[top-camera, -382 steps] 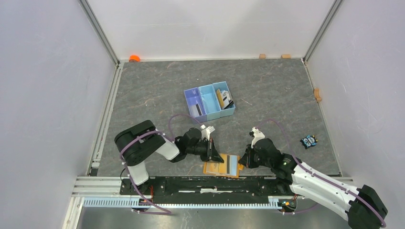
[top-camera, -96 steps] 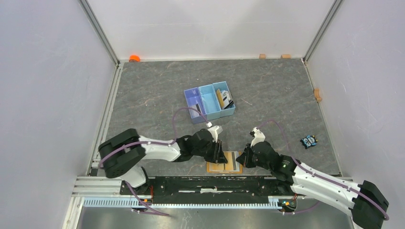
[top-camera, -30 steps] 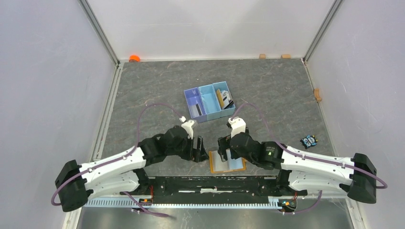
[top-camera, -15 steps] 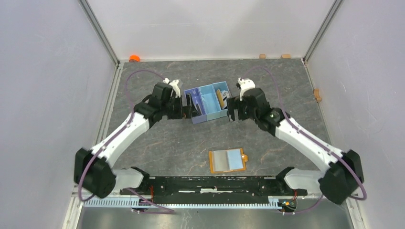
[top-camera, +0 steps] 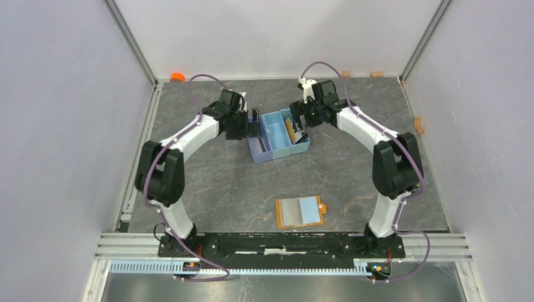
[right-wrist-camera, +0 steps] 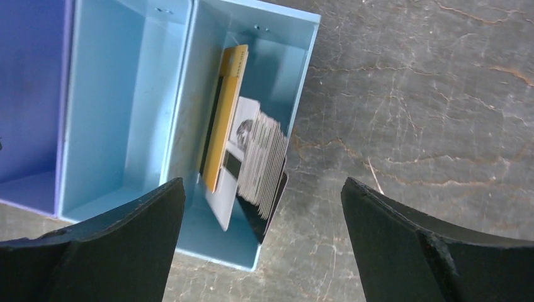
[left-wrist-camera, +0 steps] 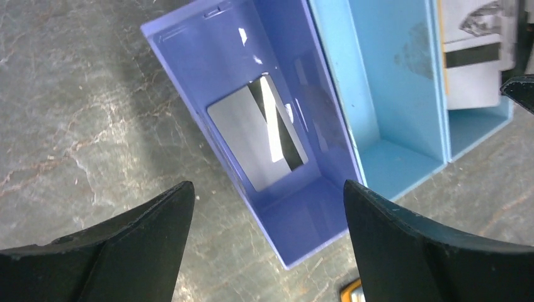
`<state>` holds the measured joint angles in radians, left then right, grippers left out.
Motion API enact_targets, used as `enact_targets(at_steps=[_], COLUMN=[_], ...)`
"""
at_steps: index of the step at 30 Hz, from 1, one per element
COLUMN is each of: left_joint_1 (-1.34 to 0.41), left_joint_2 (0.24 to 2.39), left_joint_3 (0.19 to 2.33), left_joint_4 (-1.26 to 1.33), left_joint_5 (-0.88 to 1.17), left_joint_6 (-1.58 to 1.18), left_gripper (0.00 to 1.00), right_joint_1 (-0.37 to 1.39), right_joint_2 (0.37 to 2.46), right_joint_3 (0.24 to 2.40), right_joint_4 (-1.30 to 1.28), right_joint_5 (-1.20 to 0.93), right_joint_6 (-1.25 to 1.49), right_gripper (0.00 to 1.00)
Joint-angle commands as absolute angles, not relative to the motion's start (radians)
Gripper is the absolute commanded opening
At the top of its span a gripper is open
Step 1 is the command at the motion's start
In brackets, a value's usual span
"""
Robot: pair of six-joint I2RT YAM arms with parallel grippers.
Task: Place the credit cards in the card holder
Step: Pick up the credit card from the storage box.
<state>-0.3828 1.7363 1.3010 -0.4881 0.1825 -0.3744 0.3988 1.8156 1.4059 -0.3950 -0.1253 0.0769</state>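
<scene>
The left end effector (left-wrist-camera: 264,187) hovers, fingers wide apart and empty, over the blue tray's (top-camera: 282,153) purple compartment, where a grey credit card (left-wrist-camera: 258,133) leans. The right end effector (right-wrist-camera: 262,182), equally spread, hangs over the end compartment's stacked credit cards (right-wrist-camera: 249,157). The card holder (top-camera: 301,212) lies open on the worktop (top-camera: 208,176), well apart.

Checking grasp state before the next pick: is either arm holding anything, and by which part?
Nothing held. Left gripper hovers over the grey card in the purple compartment, right gripper over the card stack; both jaws open, empty.
</scene>
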Motion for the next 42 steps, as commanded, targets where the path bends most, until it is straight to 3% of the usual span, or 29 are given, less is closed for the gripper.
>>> enact_targets(at_steps=[1, 4, 12, 20, 24, 34, 42], left_joint_1=[-0.380, -0.378, -0.375, -0.375, -0.376, -0.375, -0.376], left_joint_2=[1.824, 1.866, 1.901, 1.906, 1.908, 1.914, 1.915], left_joint_3=[1.375, 1.376, 1.384, 1.383, 1.384, 1.392, 1.396], left_joint_4=[-0.511, -0.508, -0.515, -0.518, -0.524, -0.530, -0.531], left_joint_5=[0.166, 0.169, 0.177, 0.184, 0.184, 0.188, 0.192], left_joint_6=[-0.303, -0.299, -0.293, -0.290, -0.287, -0.282, -0.281], left_gripper=[0.93, 0.93, 0.92, 0.92, 0.92, 0.92, 0.92], right_joint_1=[0.386, 0.386, 0.388, 0.454, 0.462, 0.461, 0.461], right_joint_2=[1.912, 1.945, 1.767, 1.739, 1.765, 1.836, 1.826], right_joint_3=[1.525, 1.553, 1.422, 1.341, 1.347, 1.373, 1.369], right_joint_4=[-0.464, -0.497, -0.455, -0.444, -0.439, -0.428, -0.395], right_joint_5=[-0.201, -0.157, -0.094, -0.147, -0.144, -0.096, -0.104], right_joint_6=[0.009, 0.009, 0.050, 0.099, 0.122, 0.148, 0.175], right_gripper=[0.98, 0.98, 0.91, 0.60, 0.51, 0.41, 0.16])
